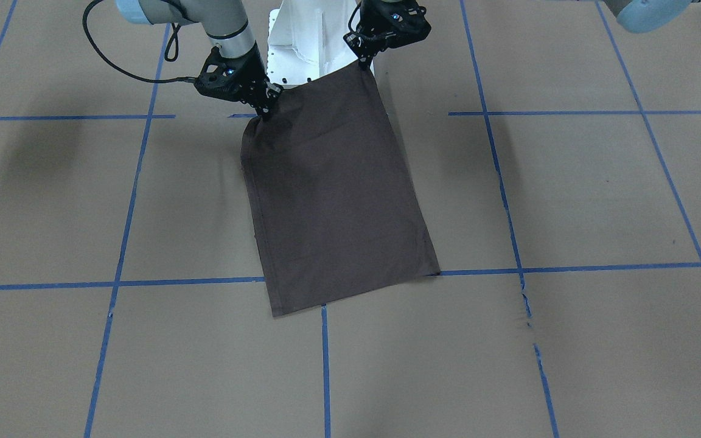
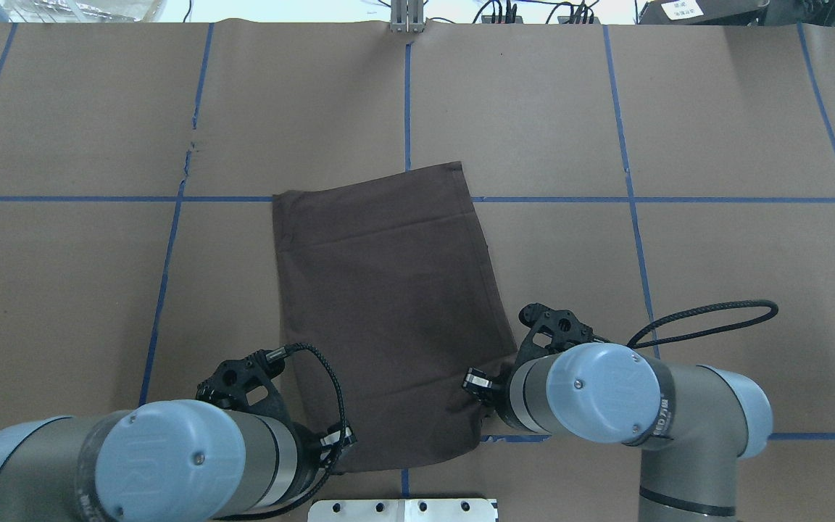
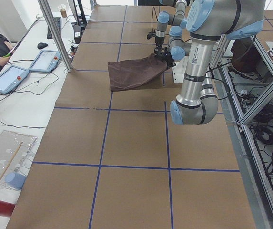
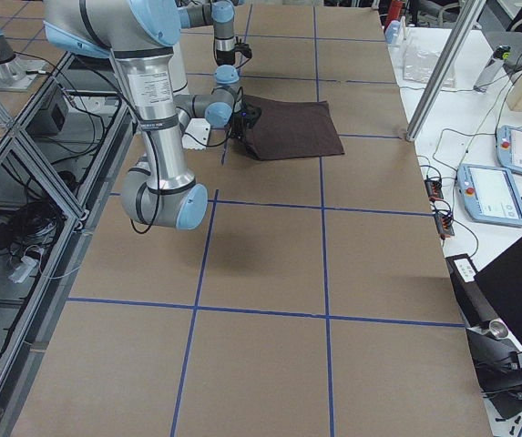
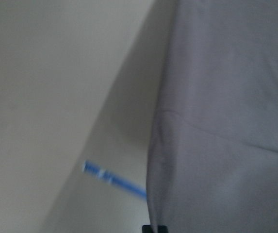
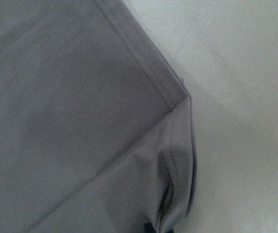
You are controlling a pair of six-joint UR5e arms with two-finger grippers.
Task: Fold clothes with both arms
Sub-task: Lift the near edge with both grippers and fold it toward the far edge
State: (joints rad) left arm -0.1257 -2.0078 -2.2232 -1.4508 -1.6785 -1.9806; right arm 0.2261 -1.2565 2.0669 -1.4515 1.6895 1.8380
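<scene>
Your left claw [image 1: 364,62] and right claw [image 1: 265,111] are each pressed together on 1 near corner of the T-shirt [image 1: 338,201]. They hold that edge raised just in front of the white pedestal [image 1: 302,42]. The rest of the shirt is a long rectangle that slopes down to the worktop [image 1: 569,194], with its far hem lying flat near a blue tape line [image 1: 484,269].

Watch these 4 risks:

- **Slipping:** the fabric looks thin, and each pinch takes only the very tip of a corner. A quick pull could free 1 corner and let that side collapse.
- **Layers:** the right wrist view shows stacked hems at the corner. You cannot tell whether every layer is caught, so a loose 1 could sag and spoil the crease.
- **Skew:** the rectangle lies at an angle to the tape grid. Carrying both corners straight forward would probably land them off the far hem.
- **Dragging:** only friction holds the far end, so moving low or keeping the cloth taut could pull the whole shirt along.
</scene>
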